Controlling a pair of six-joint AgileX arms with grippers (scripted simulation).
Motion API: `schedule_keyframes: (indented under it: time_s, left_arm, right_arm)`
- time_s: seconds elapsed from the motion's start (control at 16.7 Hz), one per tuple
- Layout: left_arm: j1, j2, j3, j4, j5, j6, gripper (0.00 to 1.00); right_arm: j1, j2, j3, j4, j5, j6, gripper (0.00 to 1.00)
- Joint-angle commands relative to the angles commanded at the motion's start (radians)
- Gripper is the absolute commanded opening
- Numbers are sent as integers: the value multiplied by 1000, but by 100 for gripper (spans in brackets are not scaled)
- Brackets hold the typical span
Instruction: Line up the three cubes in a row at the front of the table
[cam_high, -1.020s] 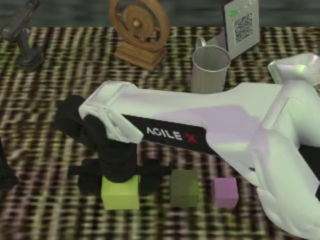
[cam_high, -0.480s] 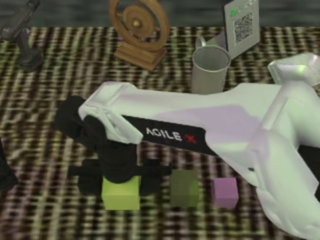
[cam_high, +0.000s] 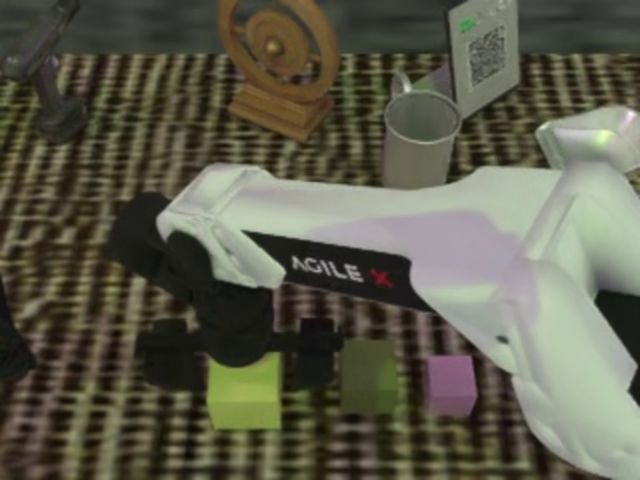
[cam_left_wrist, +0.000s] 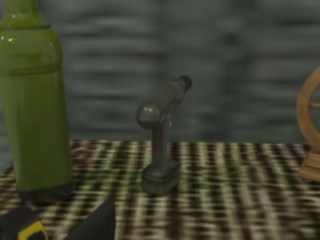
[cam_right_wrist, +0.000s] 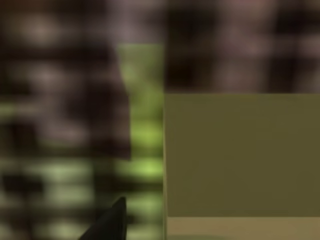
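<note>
Fingers of the right gripper (cam_high: 240, 352) stand spread wide, clear of both sides of the yellow-green cube (cam_high: 243, 392), holding nothing. That cube sits at the table (cam_high: 100, 300) front, left of the olive cube (cam_high: 370, 375) and pink cube (cam_high: 450, 385). It looks rigid, light, matte; flat opposite faces suit a grip. Left arm stays parked offside

Yellow-green cube (cam_high: 243, 392), olive cube (cam_high: 370, 376), pink cube (cam_high: 451, 385) aligned along table (cam_high: 100, 200) front.
</note>
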Motion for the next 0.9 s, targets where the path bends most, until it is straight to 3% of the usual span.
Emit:
schedule_keyframes:
  time_s: [0.42, 0.9]
  left_arm:
    - [0, 0, 0, 0, 0, 0, 100]
    - [0, 0, 0, 0, 0, 0, 100]
  right_arm:
    - [1, -1, 17, -17, 0, 0, 100]
    - [8, -41, 205, -246, -1, 0, 100]
